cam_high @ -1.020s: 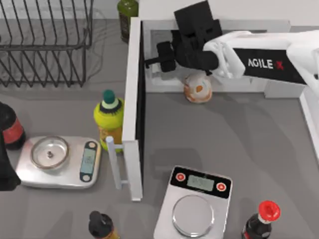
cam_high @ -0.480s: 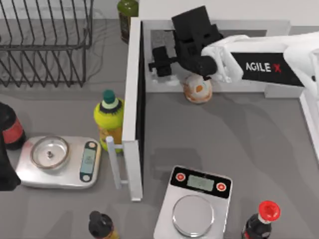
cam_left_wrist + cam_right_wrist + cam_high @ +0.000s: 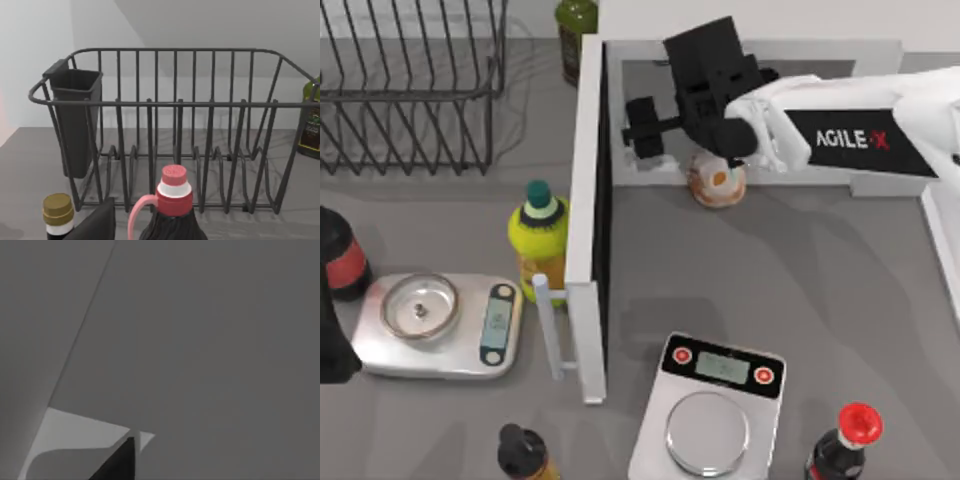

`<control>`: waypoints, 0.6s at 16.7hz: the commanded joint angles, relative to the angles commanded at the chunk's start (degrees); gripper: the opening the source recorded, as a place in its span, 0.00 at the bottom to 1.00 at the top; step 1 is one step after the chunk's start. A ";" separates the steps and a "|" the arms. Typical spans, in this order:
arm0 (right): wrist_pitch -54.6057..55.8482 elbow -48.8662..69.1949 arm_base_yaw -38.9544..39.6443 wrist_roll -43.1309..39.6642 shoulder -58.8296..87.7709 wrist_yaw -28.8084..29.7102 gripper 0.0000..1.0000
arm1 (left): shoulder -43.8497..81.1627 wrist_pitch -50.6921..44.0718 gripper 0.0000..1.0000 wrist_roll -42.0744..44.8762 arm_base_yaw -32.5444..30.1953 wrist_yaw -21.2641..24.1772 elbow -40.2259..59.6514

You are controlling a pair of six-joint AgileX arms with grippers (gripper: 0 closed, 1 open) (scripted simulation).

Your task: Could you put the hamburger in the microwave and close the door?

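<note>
The microwave (image 3: 880, 180) stands at the back, and its door (image 3: 588, 230) is swung wide open, edge-on toward the table front, with the white handle (image 3: 550, 325) on its left face. The hamburger (image 3: 716, 182) lies at the front lip of the cavity, partly under my right arm. My right gripper (image 3: 645, 127) reaches into the left part of the cavity, left of the hamburger, open with nothing between its fingers. The right wrist view has grey cavity walls and one dark fingertip (image 3: 120, 462). My left arm (image 3: 330, 340) is parked at the table's left edge.
A wire dish rack (image 3: 410, 80) fills the back left. A yellow bottle (image 3: 540, 235) stands just left of the door, near a scale (image 3: 440, 322). Another scale (image 3: 715, 400), a red-capped bottle (image 3: 842, 445) and a dark bottle (image 3: 523, 455) line the front.
My right arm has edged a little toward the front and its gripper has shifted slightly inside the cavity. The hamburger and the door have stayed put.
</note>
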 joint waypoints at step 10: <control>5.14 -28.23 7.77 9.81 -16.89 6.53 1.00 | 0.00 0.00 1.00 0.00 0.00 0.00 0.00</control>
